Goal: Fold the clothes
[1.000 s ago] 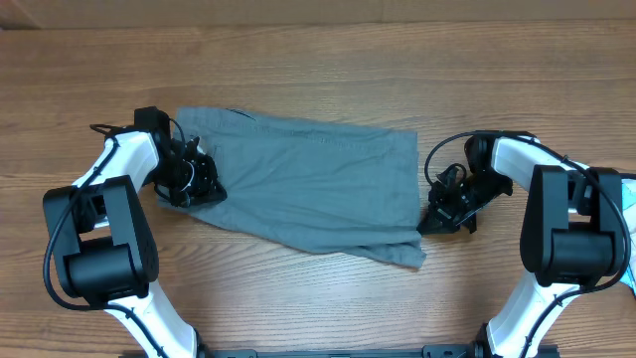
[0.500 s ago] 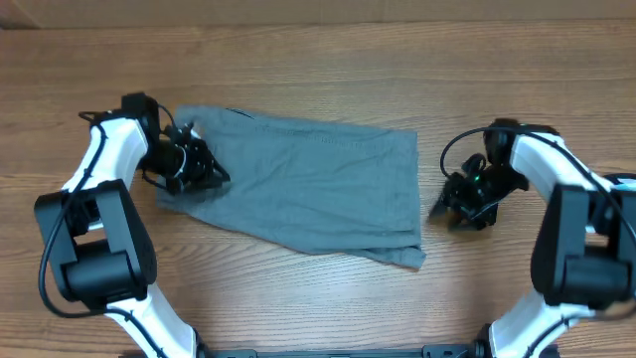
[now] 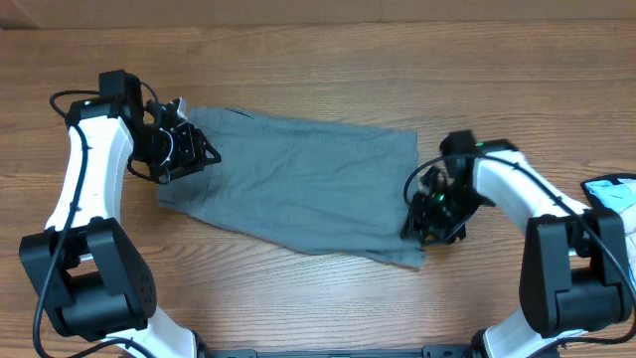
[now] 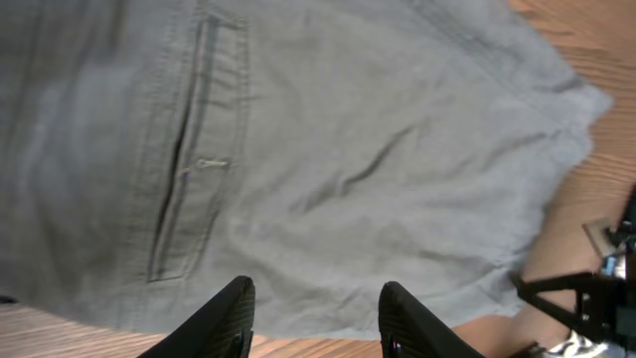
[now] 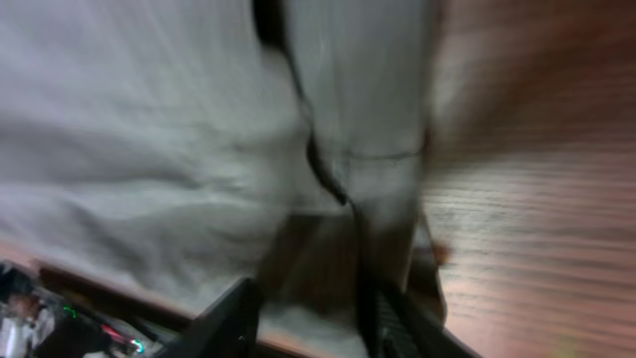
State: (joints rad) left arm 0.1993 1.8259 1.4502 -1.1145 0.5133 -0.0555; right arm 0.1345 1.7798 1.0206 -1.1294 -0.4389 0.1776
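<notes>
The clothes are grey shorts lying flat across the middle of the wooden table. My left gripper hovers over their left end. In the left wrist view the left gripper is open with nothing between its fingers, and the shorts with a stitched pocket seam lie below. My right gripper is at the shorts' lower right edge. The right wrist view is blurred. There the right gripper has its jaws apart, and the edge of the shorts lies between them.
A pale blue and white object sits at the right edge of the table, behind the right arm. Bare wood lies right of the shorts. The right gripper's body shows at the far right of the left wrist view.
The left gripper has opened, let go of the shorts' left edge and moved up the table. The right gripper swung out to the right, then came back onto the shorts' right edge.
</notes>
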